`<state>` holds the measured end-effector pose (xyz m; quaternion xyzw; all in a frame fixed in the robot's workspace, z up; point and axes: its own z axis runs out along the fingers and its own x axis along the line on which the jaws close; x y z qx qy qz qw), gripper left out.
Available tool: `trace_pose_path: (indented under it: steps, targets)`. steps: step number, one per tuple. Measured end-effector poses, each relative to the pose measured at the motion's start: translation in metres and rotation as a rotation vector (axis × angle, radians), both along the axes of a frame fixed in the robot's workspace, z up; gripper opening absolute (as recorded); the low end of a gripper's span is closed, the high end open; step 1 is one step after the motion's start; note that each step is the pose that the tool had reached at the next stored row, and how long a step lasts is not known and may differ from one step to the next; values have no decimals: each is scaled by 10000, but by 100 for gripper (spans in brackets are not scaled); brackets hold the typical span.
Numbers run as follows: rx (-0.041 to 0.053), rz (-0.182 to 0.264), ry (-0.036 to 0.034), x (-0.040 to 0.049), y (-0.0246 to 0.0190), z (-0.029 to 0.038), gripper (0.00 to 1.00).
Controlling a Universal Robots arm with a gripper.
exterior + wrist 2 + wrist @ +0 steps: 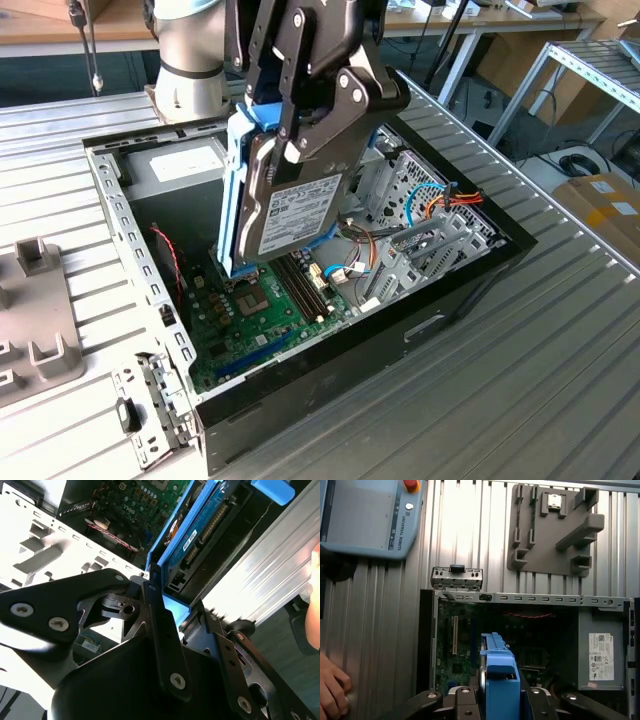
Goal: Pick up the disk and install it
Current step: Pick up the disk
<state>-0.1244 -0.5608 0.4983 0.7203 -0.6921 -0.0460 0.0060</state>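
The disk (292, 212), silver metal with a white label and a blue plastic frame, hangs upright on edge above the open computer case (128, 228). My gripper (300, 148) is shut on its upper part, one black finger on each flat face. The disk's lower edge hovers over the green motherboard (250, 312), apart from it. In the second wrist view, the disk (201, 526) points down into the case from between the gripper (180, 606) fingers. The first wrist view shows the blue frame (499, 677) end-on, clamped in the gripper (500, 702).
A grey power-supply box (178, 165) sits at the case's far end and a metal drive cage (412, 205) with cables at the exterior view's right. A grey fixture (552, 527), a teach pendant (365, 515) and a person's hand (332, 690) rest on the ribbed table.
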Motion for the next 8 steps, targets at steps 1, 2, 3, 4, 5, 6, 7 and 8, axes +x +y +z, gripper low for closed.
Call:
trace_pose_path:
  steps: [1, 2, 3, 4, 5, 6, 7, 8]
  targets:
    - [0, 1, 0, 5, -9, 0, 37]
    - [0, 0, 0, 9, -15, 0, 37]
    - [0, 1, 1, 17, -25, -1, 37]
    - [1, 1, 1, 32, -31, -2, 37]
    - [1, 0, 3, 51, -34, -4, 37]
    - [3, 1, 4, 68, -36, -7, 37]
    - [1, 0, 7, 86, -37, -7, 37]
    - [0, 1, 10, 102, -38, -8, 37]
